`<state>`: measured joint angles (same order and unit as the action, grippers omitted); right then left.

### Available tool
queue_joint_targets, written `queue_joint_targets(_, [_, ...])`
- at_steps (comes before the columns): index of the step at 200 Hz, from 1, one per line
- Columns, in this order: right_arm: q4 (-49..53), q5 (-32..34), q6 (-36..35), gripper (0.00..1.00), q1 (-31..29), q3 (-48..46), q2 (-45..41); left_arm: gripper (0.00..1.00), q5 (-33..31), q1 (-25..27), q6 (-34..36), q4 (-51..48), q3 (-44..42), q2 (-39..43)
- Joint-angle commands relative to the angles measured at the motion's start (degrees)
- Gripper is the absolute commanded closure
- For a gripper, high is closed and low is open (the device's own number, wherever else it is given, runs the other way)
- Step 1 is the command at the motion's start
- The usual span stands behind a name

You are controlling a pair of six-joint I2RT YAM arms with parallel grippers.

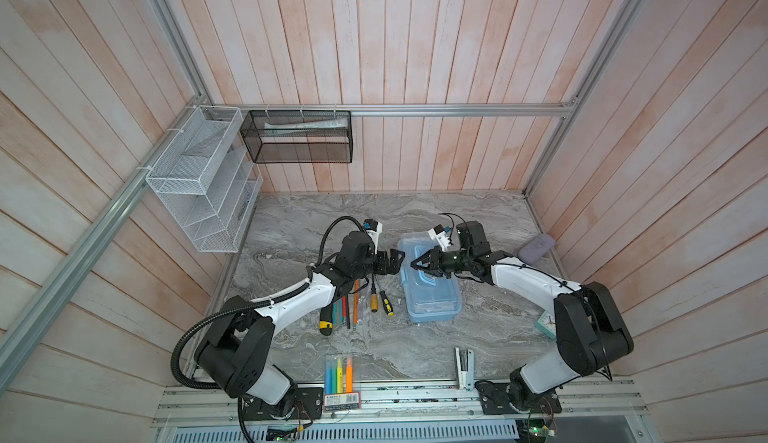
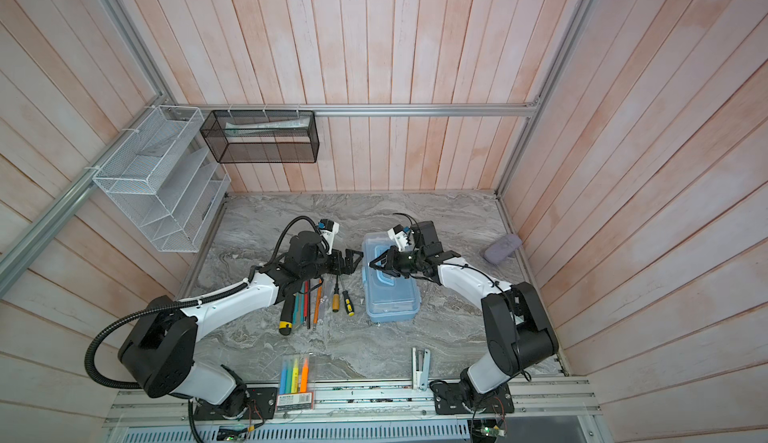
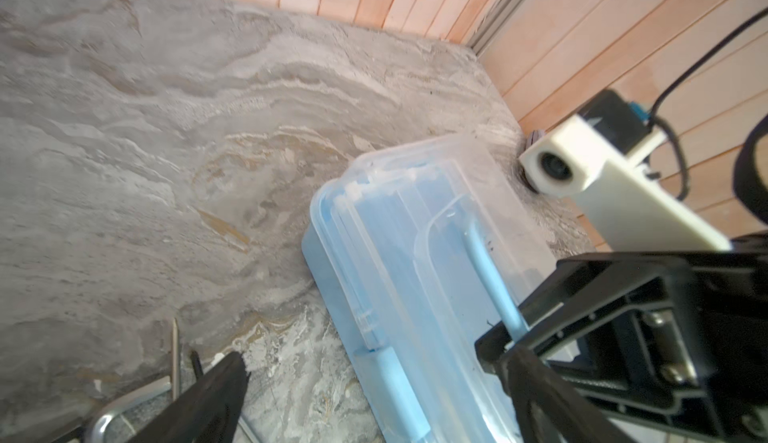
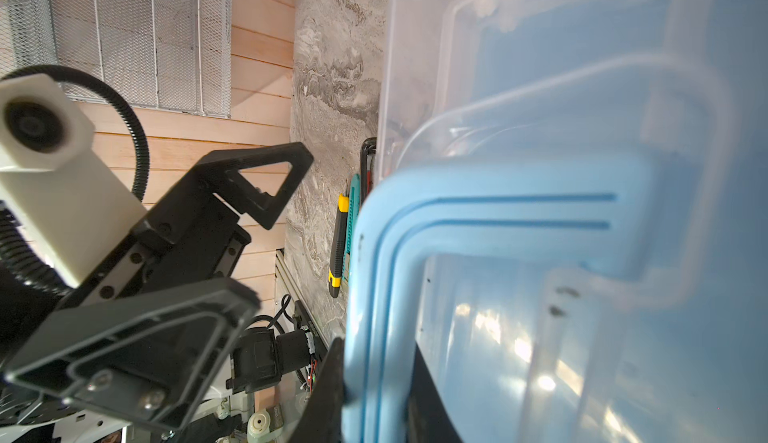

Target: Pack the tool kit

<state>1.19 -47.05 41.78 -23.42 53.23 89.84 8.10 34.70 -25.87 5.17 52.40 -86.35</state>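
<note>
- The right gripper point(image 1: 415, 263) reaches in from the right of both top views. Its jaws are drawn nearly together across the light blue top handle point(image 4: 498, 212). The right wrist view shows the handle bar running between the black fingers, so I take it as gripped.
- The left gripper point(image 1: 397, 261) faces it from the left with its jaws spread wide and nothing in them. Its tips are just beside the box's left long edge.
- The light blue rectangular plastic box with a clear lid point(image 1: 434, 295) lies mid-frame on the grey marbled tabletop point(image 1: 478, 212), and the lid looks down.
- The box's long axis runs from the upper to the lower part of the frame, leaning slightly right. The handle follows that axis, so the right gripper crosses it squarely.
- A blue latch point(image 3: 390, 378) sits on the long side facing the left gripper. That arm is the nearer one, so I judge the latch is its job while the right steadies the box.
- Left of the box, two yellow-handled screwdrivers point(image 1: 380, 303), a yellow-black utility knife point(image 1: 326, 322) and a silver hex key point(image 3: 124, 403) lie roughly parallel to it, not yet packed.
</note>
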Motion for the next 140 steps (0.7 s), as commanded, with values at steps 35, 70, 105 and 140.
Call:
queue_joint_targets(35, [-11.5,-5.0,-2.3,1.00,1.4,-0.8,-1.2,0.00,7.7,-5.9,-3.3,2.7,-3.7,3.7])
queue_joint_targets(70, [-21.6,-12.3,2.8,1.00,3.3,-3.1,-1.8,0.00,12.0,-6.0,-4.0,4.6,-5.0,3.8])
queue_joint_targets(105, [-26.8,-17.2,5.1,1.00,5.6,-4.2,-2.8,0.02,14.7,-6.1,-4.0,5.2,-6.2,4.8])
queue_joint_targets(140, [-36.1,-21.7,11.8,1.00,8.4,-7.9,-2.2,0.03,16.7,-6.6,-3.9,5.4,-7.1,6.2])
